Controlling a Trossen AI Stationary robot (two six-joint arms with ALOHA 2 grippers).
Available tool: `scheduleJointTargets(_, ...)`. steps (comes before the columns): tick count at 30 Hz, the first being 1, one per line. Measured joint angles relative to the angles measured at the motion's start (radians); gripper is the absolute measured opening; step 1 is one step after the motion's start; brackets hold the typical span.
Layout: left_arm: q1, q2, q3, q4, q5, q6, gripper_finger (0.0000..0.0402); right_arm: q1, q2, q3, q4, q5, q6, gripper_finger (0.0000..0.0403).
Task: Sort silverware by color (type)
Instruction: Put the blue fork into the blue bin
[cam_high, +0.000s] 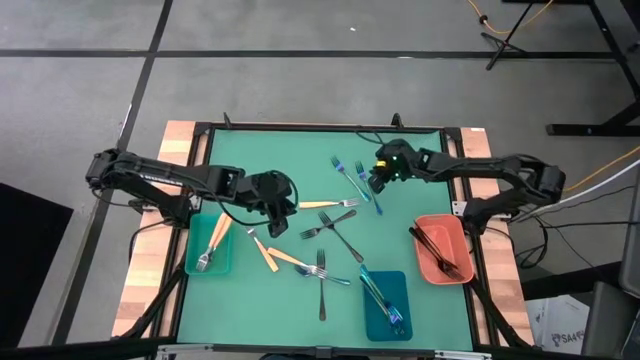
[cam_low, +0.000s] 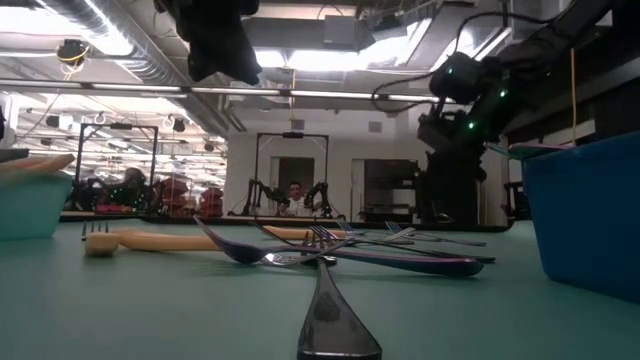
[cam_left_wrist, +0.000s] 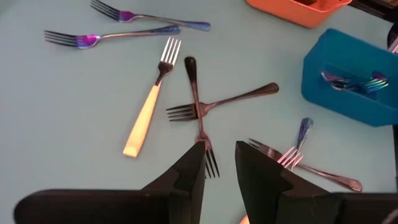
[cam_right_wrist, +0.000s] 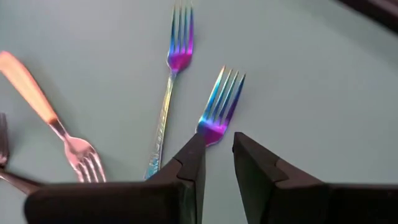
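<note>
Loose silverware lies on the green mat. Two iridescent forks (cam_high: 355, 175) lie at the far middle, and one of them (cam_right_wrist: 219, 106) is just ahead of my right gripper (cam_right_wrist: 219, 152), which hovers open over its neck. My right gripper (cam_high: 376, 183) slants down. An orange-handled fork (cam_left_wrist: 149, 106) and two crossed dark forks (cam_left_wrist: 200, 109) lie in front of my left gripper (cam_left_wrist: 219, 165). My left gripper (cam_high: 280, 205) hangs open above the mat, over the tines of one dark fork.
Teal tray (cam_high: 222, 262) at the left holds orange-handled pieces. Blue tray (cam_high: 375, 325) near the front holds iridescent ones. Salmon tray (cam_high: 455, 235) at the right holds dark ones. More forks (cam_high: 320, 275) and orange handles (cam_high: 265, 250) lie near the front middle.
</note>
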Motion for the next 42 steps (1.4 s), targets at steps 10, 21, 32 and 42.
scheduleJointTargets(10,0.0,0.0,0.0,0.0,0.0,0.0,0.0082,0.0,0.122,0.0,0.04,-0.066,0.001,0.0072)
scheduleJointTargets(21,0.0,0.0,0.0,0.0,0.0,0.0,0.0082,0.053,0.177,0.0,0.052,-0.047,-0.001,0.0072)
scheduleJointTargets(32,0.0,0.0,0.0,0.0,0.0,0.0,0.0082,0.126,0.247,0.003,0.104,0.081,-0.002,0.0072)
scheduleJointTargets(42,0.0,0.0,0.0,0.0,0.0,0.0,0.0082,0.124,0.25,0.003,0.099,0.081,-0.002,0.0072)
